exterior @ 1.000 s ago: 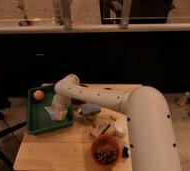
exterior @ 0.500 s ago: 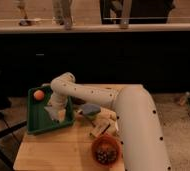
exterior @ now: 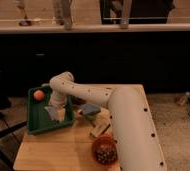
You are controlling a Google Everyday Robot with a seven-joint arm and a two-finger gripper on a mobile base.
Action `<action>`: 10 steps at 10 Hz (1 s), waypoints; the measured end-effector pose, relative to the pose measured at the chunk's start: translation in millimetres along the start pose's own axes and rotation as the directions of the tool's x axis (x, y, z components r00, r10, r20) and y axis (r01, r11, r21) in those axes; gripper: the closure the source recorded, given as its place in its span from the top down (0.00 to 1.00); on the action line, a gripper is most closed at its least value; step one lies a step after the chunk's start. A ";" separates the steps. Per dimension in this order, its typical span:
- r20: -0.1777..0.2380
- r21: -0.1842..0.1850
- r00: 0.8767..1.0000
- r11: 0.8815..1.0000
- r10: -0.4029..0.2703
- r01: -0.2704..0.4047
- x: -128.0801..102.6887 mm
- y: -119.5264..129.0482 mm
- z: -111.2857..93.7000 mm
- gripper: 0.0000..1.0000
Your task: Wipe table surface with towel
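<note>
My gripper (exterior: 53,112) is down inside the green tray (exterior: 34,120) at the left of the wooden table (exterior: 58,150), beside a pale yellowish item (exterior: 62,115) in the tray. The white arm (exterior: 123,115) reaches to it from the lower right. A blue-grey folded cloth, likely the towel (exterior: 90,109), lies on the table just right of the tray, under the arm and apart from the gripper.
An orange ball (exterior: 38,94) sits in the tray's far left corner. A red bowl with dark contents (exterior: 104,151) stands near the table's front edge. A pale item (exterior: 99,130) lies between bowl and towel. A dark counter runs behind the table.
The arm's elbow has swung a little to the left and the gripper has shifted slightly left and lower inside the green tray. The objects on the table have not moved.
</note>
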 end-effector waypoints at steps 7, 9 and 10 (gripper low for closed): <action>-0.010 -0.012 0.997 0.997 0.070 -0.070 16.1 0.2 7.1 0.80; -0.008 -0.018 0.997 0.996 0.082 -0.082 19.4 0.6 10.8 0.80; -0.007 -0.024 0.996 0.996 0.089 -0.089 21.2 1.2 12.4 0.80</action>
